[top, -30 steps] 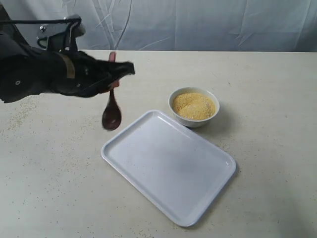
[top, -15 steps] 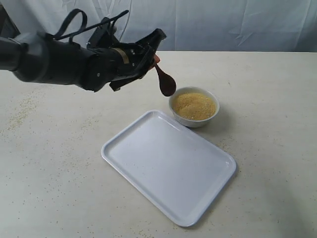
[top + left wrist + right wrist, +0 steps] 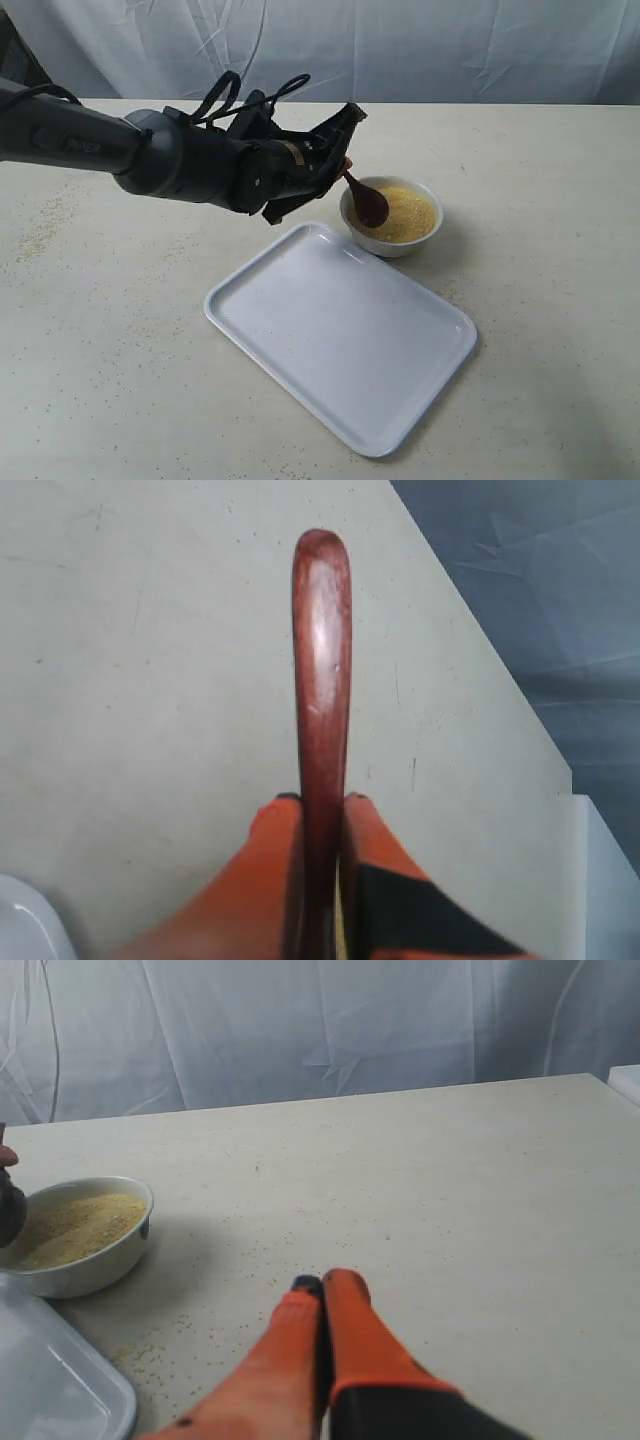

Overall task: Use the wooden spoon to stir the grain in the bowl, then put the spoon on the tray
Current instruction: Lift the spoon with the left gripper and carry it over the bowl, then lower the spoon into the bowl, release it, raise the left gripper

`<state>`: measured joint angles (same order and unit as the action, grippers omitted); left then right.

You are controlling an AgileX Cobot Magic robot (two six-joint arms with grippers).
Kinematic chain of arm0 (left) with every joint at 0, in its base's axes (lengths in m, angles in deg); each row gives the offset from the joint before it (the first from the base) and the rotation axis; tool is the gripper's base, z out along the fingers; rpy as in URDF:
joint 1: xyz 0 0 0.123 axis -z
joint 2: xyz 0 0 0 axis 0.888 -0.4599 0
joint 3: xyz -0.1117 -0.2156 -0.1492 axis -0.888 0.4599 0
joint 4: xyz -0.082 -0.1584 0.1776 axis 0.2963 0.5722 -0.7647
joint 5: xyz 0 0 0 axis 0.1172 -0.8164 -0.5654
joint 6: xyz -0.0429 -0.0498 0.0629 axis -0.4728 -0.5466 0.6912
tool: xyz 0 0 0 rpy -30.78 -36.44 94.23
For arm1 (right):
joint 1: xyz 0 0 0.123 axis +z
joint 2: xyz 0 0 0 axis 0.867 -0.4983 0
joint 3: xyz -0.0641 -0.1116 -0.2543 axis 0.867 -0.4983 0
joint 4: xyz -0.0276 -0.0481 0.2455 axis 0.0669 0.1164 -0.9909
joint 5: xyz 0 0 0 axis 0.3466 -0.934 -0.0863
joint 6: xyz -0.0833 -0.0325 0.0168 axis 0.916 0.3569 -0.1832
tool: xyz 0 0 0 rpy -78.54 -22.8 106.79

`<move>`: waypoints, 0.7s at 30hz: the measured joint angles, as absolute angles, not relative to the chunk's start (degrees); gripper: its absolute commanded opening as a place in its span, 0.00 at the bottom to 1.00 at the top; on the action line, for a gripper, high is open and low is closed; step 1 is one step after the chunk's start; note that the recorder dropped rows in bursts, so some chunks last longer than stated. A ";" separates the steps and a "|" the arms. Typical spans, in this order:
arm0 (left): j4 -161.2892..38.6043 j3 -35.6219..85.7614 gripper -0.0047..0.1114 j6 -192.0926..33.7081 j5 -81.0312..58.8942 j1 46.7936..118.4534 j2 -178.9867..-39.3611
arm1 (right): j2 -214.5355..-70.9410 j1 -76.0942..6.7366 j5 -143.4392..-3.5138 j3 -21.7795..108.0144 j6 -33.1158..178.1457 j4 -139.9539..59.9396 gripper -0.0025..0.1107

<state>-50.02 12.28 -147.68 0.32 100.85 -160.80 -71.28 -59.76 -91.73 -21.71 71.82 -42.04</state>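
The small white bowl (image 3: 391, 215) holds yellow grain (image 3: 402, 213) and stands just beyond the tray's far corner. My left gripper (image 3: 344, 166) is shut on the handle of the dark wooden spoon (image 3: 366, 201), whose scoop dips into the bowl's left side over the grain. In the left wrist view the spoon (image 3: 322, 670) runs straight out between the orange fingers (image 3: 275, 880). The large white tray (image 3: 340, 333) lies flat in front. In the right wrist view my right gripper (image 3: 323, 1285) is shut on nothing, well above the table, with the bowl (image 3: 80, 1235) and grain (image 3: 72, 1226) to its side.
Loose grains (image 3: 40, 235) are scattered on the beige table at the left, and more grains (image 3: 150, 1350) lie near the bowl. A white cloth (image 3: 400, 45) hangs behind the table. The table's edge (image 3: 500, 670) shows in the left wrist view.
My left arm has swung right and down with the spoon, from left of the tray to the bowl. The scoop now sits in the bowl's left side.
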 measured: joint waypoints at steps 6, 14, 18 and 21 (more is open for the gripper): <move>-49.65 12.28 0.39 -147.68 -0.04 100.85 -160.80 | -71.28 -59.76 -91.73 -21.71 71.82 -42.04 0.02; -63.55 12.28 0.33 -141.50 -11.07 100.85 -153.89 | -71.28 -59.76 -91.73 -21.71 71.82 -42.04 0.02; -90.90 12.28 0.04 -134.50 -11.07 100.74 -143.66 | -71.28 -59.76 -91.73 -21.71 71.82 -42.04 0.02; -105.98 8.53 0.04 -133.81 -11.07 100.11 -141.92 | -71.28 -59.76 -91.73 -21.71 71.82 -42.04 0.02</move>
<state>-105.98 8.53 -133.81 -11.07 100.11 -141.92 -71.28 -59.76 -91.73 -21.71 71.82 -42.04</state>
